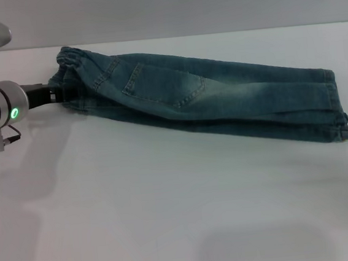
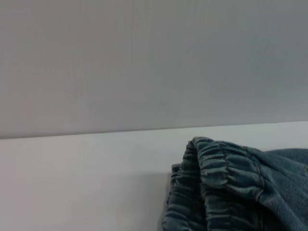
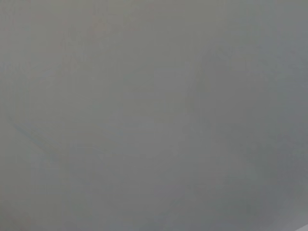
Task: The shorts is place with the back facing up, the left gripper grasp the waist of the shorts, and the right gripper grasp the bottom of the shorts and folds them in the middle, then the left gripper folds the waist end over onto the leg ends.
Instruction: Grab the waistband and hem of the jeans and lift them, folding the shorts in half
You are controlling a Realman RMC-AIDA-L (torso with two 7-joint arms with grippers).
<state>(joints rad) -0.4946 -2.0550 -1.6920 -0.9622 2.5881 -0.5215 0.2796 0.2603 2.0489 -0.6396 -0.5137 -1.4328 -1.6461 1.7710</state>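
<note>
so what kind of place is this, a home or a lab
Probably a lab or test bench, not a home: a bare white table, a plain grey wall behind, only the shorts laid out, the left gripper at their waist.

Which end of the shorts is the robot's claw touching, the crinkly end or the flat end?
The crinkly end. The left gripper is at the puckered elastic waist of the shorts, on the robot's left. The flat, stitched leg ends lie far off with no claw touching them.

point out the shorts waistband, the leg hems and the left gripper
waist of the shorts (image 2: 219, 166), left wrist view, on the puckered elastic band
leg ends (image 1: 337, 105), head view, on the stitched hem edge
left gripper (image 1: 59, 93), head view, on the black claw at the waist edge
</note>
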